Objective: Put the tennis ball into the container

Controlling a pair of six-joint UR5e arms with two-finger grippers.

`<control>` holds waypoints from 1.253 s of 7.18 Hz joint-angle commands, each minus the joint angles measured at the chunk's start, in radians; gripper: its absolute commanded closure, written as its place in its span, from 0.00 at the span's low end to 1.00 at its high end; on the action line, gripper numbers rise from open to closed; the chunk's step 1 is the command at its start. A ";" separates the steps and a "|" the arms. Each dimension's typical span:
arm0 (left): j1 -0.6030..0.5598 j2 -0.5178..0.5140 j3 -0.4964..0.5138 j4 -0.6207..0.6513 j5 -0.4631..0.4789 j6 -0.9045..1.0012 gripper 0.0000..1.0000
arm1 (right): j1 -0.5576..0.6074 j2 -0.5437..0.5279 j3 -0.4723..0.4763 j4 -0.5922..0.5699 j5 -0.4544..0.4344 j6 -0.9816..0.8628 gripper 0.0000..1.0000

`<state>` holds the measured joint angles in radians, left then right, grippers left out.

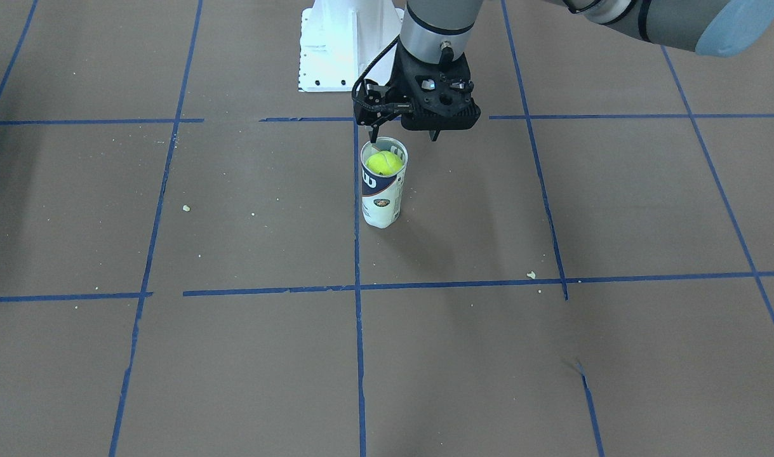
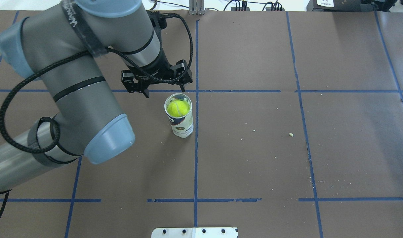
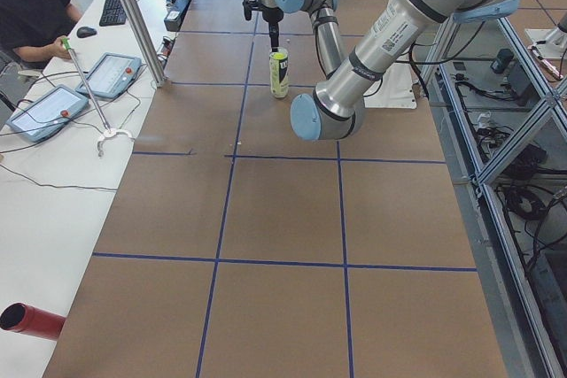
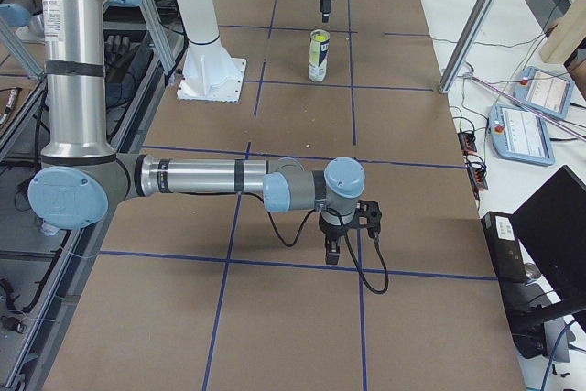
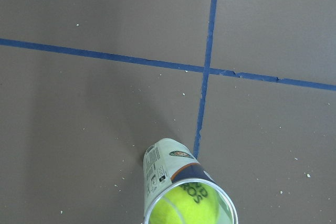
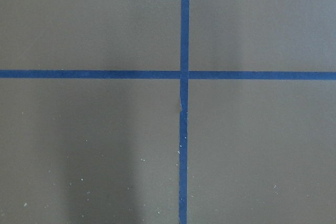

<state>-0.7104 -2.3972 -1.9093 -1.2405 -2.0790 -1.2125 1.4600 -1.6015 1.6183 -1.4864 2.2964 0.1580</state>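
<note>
Tennis ball sits in the mouth of the upright container, centre of frame, with the left gripper open and empty above its rim; withdrawal should probably go straight up, lest a finger tip it over; the right gripper, well apart, cannot be judged open or closed.

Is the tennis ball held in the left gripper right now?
No, the tennis ball sits inside the container, below the open left gripper.
</note>
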 commanded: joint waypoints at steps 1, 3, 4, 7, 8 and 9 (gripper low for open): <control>-0.023 0.082 -0.089 -0.002 0.003 0.004 0.00 | 0.000 0.000 0.000 0.000 0.000 0.000 0.00; -0.215 0.204 -0.076 -0.004 -0.010 0.374 0.00 | 0.000 0.000 0.000 0.000 0.000 0.000 0.00; -0.324 0.269 -0.032 -0.014 -0.012 0.550 0.00 | 0.000 0.000 0.000 0.000 0.000 0.000 0.00; -0.652 0.514 0.144 -0.137 -0.142 1.011 0.00 | 0.000 0.000 0.000 0.000 0.000 0.000 0.00; -0.747 0.594 0.209 -0.166 -0.174 1.151 0.00 | 0.000 0.000 0.000 0.000 0.000 0.000 0.00; -0.824 0.675 0.249 -0.187 -0.177 1.256 0.00 | 0.000 0.000 0.000 0.000 0.000 0.000 0.00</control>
<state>-1.4246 -1.8264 -1.7238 -1.3943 -2.2346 -0.1125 1.4604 -1.6014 1.6184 -1.4864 2.2964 0.1580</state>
